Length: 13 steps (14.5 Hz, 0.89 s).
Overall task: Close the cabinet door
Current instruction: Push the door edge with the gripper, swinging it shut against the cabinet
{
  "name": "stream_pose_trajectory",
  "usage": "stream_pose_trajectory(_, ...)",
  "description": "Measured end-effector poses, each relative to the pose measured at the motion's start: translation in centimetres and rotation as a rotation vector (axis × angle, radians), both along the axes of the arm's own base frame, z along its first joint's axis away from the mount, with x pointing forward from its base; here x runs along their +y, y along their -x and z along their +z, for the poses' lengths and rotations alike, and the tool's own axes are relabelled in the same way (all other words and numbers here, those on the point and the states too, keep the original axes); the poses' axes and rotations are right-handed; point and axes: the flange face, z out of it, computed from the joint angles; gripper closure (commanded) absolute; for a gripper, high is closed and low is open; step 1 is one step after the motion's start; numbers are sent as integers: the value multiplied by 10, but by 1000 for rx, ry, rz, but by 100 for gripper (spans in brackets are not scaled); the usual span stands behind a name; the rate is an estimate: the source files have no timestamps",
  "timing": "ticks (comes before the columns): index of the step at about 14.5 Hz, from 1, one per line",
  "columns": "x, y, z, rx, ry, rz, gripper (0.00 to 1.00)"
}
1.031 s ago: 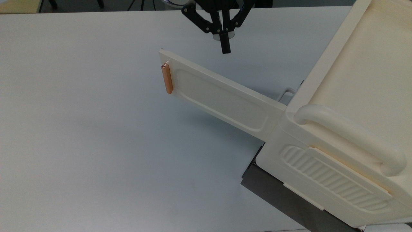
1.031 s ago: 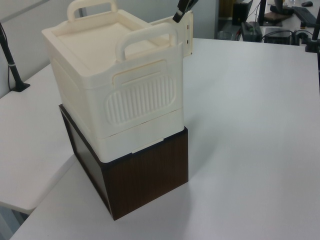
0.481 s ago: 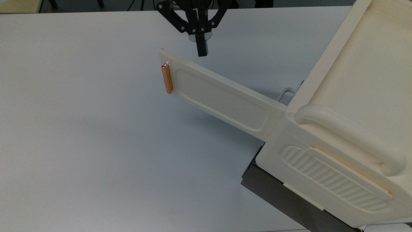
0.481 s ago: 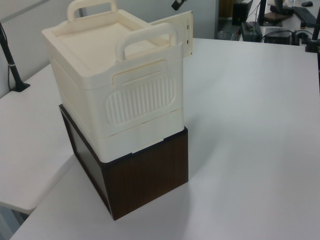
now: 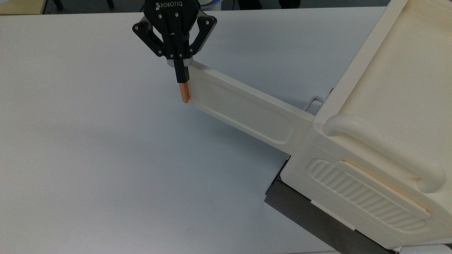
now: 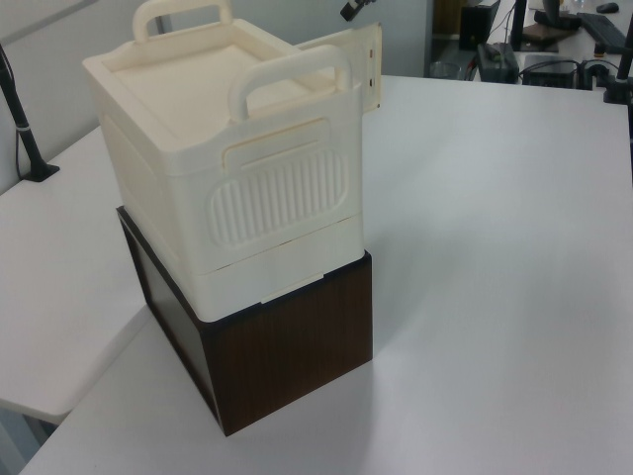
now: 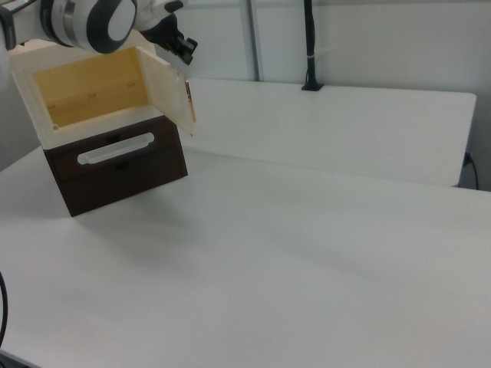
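Smooth cream plastic cabinet door point(image 5: 247, 107) with a glossy copper handle point(image 5: 184, 92); matt white tables point(image 5: 88, 141).

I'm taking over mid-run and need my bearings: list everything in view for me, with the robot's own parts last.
cabinet: one, cream-white, on the dark base at the top view's right, inside open to the right view.
cabinet door: one, cream, swung open toward the top view's left.
door handle: one, copper-orange, at the door's free end.
dark base: one, dark brown, under the cabinet, with a white handle on its front.
tables: two, white, side by side, under everything.
black pole: one, at the far table's far edge in the right view.
pincer: one, black, fingers together, at the handle's top end.
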Motion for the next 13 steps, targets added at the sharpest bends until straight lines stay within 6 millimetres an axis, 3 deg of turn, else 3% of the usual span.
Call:
stream_pose_trajectory(4,18,-4,-12,22,-1,28,100)
stream_pose_trajectory(7,52,5,-17,111,-7,92,100)
stream_pose_trajectory(10,93,32,3,174,-93,176,100)
stream_pose_trajectory(13,109,44,15,187,-142,213,100)
